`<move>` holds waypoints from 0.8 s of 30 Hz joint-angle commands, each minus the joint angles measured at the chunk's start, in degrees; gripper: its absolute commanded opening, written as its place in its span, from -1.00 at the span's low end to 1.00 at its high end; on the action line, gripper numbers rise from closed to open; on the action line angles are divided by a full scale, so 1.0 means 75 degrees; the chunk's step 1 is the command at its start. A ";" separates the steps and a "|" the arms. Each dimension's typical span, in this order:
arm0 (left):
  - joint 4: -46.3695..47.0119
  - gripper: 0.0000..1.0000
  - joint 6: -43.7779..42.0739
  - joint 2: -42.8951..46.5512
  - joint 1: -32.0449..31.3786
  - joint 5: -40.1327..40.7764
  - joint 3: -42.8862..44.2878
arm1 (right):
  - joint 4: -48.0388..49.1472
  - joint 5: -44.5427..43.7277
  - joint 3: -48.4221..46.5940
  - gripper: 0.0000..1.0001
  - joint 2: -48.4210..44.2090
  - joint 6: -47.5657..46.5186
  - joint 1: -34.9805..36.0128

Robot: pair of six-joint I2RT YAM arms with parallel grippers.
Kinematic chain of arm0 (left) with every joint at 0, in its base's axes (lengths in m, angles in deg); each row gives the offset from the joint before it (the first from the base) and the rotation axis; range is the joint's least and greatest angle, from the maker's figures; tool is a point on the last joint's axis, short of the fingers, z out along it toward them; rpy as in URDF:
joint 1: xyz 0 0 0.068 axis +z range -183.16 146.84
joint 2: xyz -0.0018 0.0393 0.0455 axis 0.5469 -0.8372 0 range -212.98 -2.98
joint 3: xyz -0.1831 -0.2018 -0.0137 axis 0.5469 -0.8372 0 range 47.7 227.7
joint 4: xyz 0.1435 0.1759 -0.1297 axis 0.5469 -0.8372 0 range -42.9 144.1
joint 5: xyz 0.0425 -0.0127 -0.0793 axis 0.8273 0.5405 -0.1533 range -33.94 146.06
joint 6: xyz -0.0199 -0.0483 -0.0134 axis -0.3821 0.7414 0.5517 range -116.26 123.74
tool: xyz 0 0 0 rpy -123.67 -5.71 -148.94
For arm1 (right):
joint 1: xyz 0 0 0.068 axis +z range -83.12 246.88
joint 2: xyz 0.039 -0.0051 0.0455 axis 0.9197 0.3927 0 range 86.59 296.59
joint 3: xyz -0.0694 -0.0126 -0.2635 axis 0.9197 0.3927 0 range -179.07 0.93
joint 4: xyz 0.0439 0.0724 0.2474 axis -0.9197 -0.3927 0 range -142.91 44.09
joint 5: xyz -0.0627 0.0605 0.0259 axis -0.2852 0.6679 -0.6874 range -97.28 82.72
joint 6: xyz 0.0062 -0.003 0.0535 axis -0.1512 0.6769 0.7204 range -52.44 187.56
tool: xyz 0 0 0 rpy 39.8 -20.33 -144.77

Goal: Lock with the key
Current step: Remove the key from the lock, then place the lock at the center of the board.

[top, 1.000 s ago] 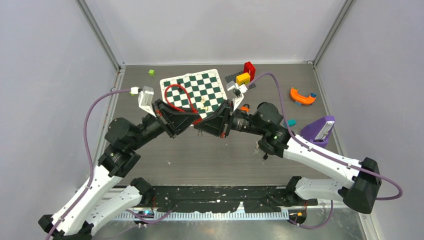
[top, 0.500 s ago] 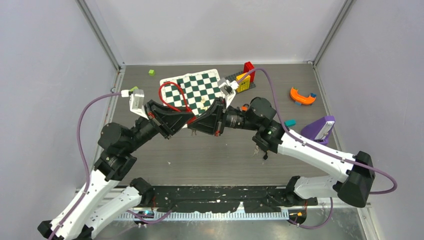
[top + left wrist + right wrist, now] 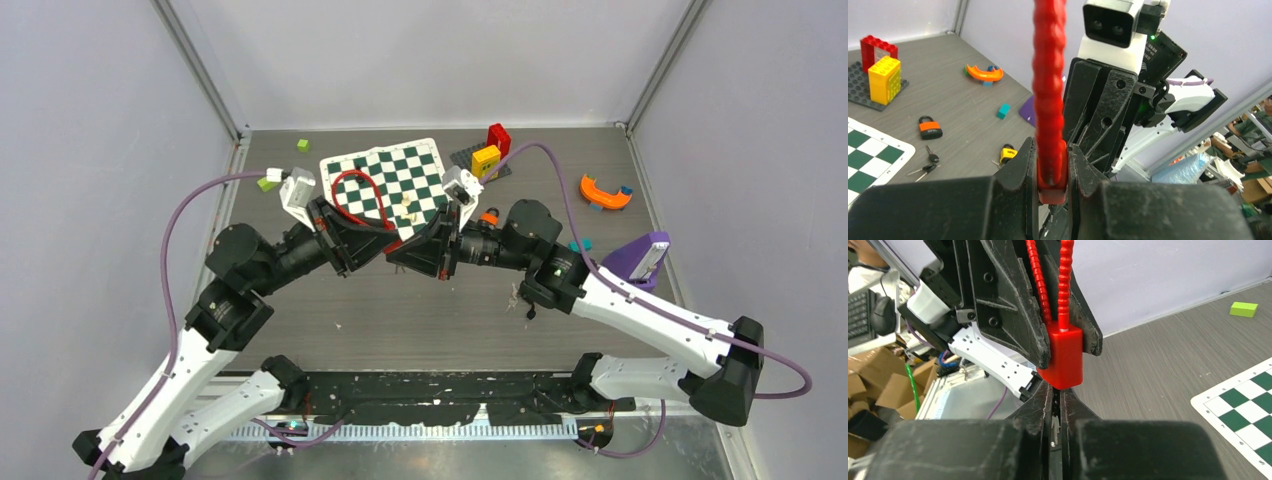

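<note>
**Inspector:** Left side first. What does the left gripper [image 3: 1052, 152] have?

**Assistant:** Its jaws are narrowly apart and clamped on the body of the red cable lock [image 3: 1050, 182]. The ribbed cable [image 3: 1048, 70] rises straight out from between the fingers.

**Inspector:** And the right gripper [image 3: 1054, 390]?

**Assistant:** It faces the left one, tips just beneath the lock body in its own view. The jaws are pressed together on a thin metal key [image 3: 1053, 426], tip pointing up at the lock's underside. I cannot tell whether it has entered the keyhole.

**Inspector:** Recommendation for the step in hand?

**Assistant:** In my judgement the step is insertion and turning. The left grip should hold the body rigid. The right wrist should line the key up with the keyhole, push it fully home, then rotate about the key's own axis. Any sideways load risks bending the key or twisting the lock out of the left fingers.
</note>
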 commanded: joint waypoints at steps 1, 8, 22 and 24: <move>0.0151 -1.00 -0.0418 0.0070 0.0121 0.0344 0.0846 | -0.1459 0.0262 -0.0124 -0.90 -0.0407 -0.0974 0.0064; 0.1272 -1.00 -0.0413 0.0065 0.0117 0.0126 0.0453 | 0.0213 0.1496 0.0301 -0.90 -0.0194 0.0640 0.0073; 0.2528 -1.00 -0.0662 -0.0201 0.0122 0.0128 -0.0130 | 0.0720 0.1184 0.0479 -0.90 -0.0200 0.1985 0.0058; 0.1956 -1.00 -0.0817 -0.0209 0.0119 0.0401 0.0000 | -0.0359 0.0530 0.0349 -0.90 -0.0357 0.0954 0.0025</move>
